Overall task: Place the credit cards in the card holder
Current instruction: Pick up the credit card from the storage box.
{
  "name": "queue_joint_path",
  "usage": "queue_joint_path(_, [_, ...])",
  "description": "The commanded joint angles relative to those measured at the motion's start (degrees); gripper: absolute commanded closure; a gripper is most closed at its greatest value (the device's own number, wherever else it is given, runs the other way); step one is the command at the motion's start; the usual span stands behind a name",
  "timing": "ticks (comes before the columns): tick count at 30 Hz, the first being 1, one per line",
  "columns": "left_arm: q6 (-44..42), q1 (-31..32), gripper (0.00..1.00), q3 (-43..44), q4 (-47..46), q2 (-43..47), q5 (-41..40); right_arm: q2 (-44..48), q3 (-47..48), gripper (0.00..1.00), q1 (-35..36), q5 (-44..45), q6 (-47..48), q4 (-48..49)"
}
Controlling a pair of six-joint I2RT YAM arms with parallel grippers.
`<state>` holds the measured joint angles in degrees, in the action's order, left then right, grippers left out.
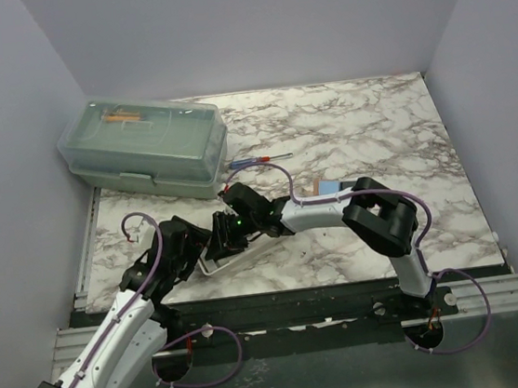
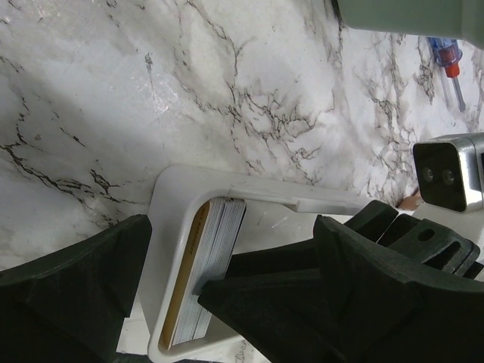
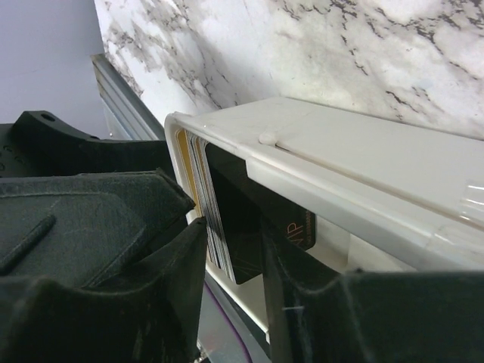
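White tray [image 2: 162, 219] | credit cards [image 2: 219, 257] seen by wrists and top camera | left jaws wide | right jaws: grip unclear

Plain pale walls [image 1: 249, 26] close in three sides. The worktop [image 1: 365, 135] is white marble-look with grey veins, evenly lit. A metal rail [image 1: 495, 291] runs along its near edge.

We see left gripper [image 1: 193, 250] and right gripper [image 1: 228, 241] meeting over white tray [image 1: 213, 266] at seven o'clock, green box [image 1: 146, 151] at ten
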<state>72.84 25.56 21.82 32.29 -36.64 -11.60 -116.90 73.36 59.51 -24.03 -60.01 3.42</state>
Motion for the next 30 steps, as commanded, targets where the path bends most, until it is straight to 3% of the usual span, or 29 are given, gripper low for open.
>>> queue_joint_path(1, [-1.18,0.67,0.03,-0.5,-1.7,-0.24,6.06,0.72,-0.63,0.66,0.48,-2.28,-0.55,8.44])
queue_joint_path(4, [-1.38,0.63,0.04,-0.1,-1.96,-0.76,5.98,0.92,-0.76,0.73,0.44,-2.48,-0.34,8.86])
queue_joint_path(21, [-1.3,0.68,0.04,-0.47,-3.66,-1.84,6.84,5.42,-5.42,0.95,0.44,-1.99,-0.99,14.16])
queue_joint_path(22, [-1.3,0.62,0.04,-0.39,-3.72,-1.78,6.93,5.76,-5.83,0.92,0.44,-1.08,-1.52,13.4])
queue_joint_path(24, [-1.32,0.62,0.04,-0.38,-3.85,-1.67,7.01,5.79,-5.54,0.64,0.44,1.51,-2.81,9.11])
queue_joint_path(25, [-1.3,0.62,0.04,-0.46,-3.95,-1.6,7.1,5.36,-4.72,0.55,0.44,1.98,-3.13,7.07])
queue_joint_path(27, [-1.29,0.66,0.04,-0.67,-4.22,-1.4,7.39,3.78,-3.07,0.48,0.44,1.74,-3.36,4.11])
queue_joint_path(30, [-1.38,0.68,0.04,-0.9,-4.51,-1.4,8.16,1.2,-1.49,0.45,0.44,0.44,-3.94,3.16])
